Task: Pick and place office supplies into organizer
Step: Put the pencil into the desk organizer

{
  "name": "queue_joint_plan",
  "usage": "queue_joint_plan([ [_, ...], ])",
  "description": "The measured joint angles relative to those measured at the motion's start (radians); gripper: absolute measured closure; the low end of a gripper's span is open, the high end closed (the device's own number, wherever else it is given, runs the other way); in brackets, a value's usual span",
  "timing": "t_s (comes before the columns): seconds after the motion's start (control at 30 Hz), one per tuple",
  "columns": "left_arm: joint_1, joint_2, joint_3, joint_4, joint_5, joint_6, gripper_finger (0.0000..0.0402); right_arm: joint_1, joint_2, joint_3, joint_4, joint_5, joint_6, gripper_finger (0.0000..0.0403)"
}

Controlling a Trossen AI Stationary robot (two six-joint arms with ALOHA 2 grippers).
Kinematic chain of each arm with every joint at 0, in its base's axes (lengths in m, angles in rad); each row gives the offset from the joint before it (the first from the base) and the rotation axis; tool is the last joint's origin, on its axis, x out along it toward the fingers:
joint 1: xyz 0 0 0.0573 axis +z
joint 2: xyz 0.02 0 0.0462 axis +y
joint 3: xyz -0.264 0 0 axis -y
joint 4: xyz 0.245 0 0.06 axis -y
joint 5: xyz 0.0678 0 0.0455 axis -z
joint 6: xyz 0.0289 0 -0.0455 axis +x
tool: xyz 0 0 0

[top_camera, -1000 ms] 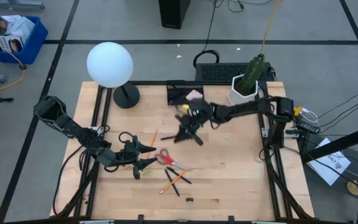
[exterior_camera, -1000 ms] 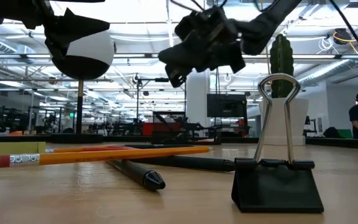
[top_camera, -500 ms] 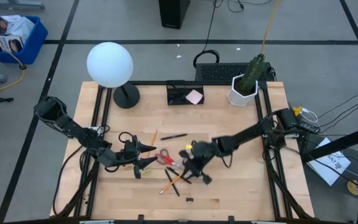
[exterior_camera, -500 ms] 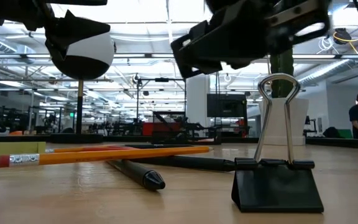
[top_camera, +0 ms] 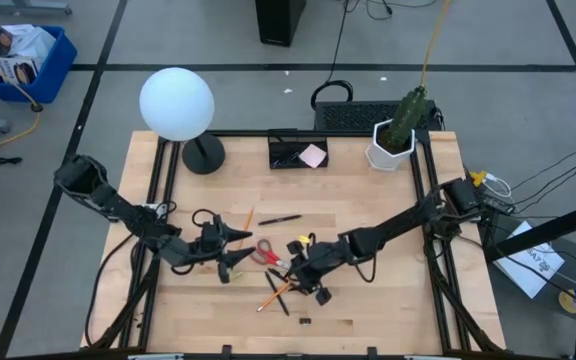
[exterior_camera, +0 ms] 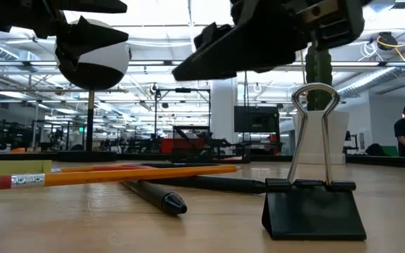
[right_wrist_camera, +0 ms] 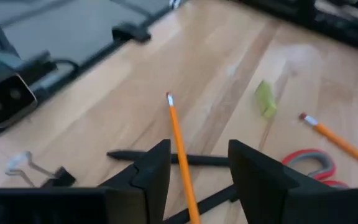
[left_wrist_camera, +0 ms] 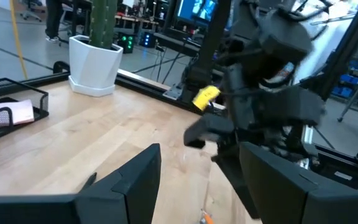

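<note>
Pencils and pens lie crossed in a tight pile near the front middle of the table [top_camera: 388, 290], and the right gripper [top_camera: 306, 277] hangs just above that pile with its jaws parted and nothing between them; in the right wrist view one orange pencil [right_wrist_camera: 180, 149] runs straight up between the two dark fingers [right_wrist_camera: 148, 171], over a black pen [right_wrist_camera: 197, 160] lying across it. Risk, as I judge it: a closing pinch could catch pencil and pen together, or the fingers could knock the pencil sideways so it rolls away, since the items overlap. The red-handled scissors [top_camera: 266, 253] sit just beside the pile, between the two grippers, so a crowded descent could nudge them too. The left gripper [top_camera: 230, 250] waits just left of the scissors, jaws open and empty, close enough that the arms could crowd each other. The organizer [top_camera: 295, 152] stands at the table's far edge, well apart from the pile, already holding a pink sticky-note pad [top_camera: 313, 155]. By count: one pair of scissors, at least two orange pencils, about three black pens including one alone [top_camera: 280, 219] farther back, one binder clip [exterior_camera: 313, 184] at the front, and a small green scrap [right_wrist_camera: 265, 99]; exact numbers in the pile I cannot tell.
</note>
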Motion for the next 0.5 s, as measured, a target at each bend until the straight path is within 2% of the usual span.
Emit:
queue_joint_plan([
  [0.23,0.005,0.0,0.0,-0.004,0.0,0.005,0.0174,0.0,0.071,0.101,-0.153,0.0,-0.008,0.0256],
  [0.5,0.005,0.0,0.0,-0.019,0.005,0.003,0.0174,-0.005,0.159,0.196,-0.234,-0.027,-0.028,0.0256],
])
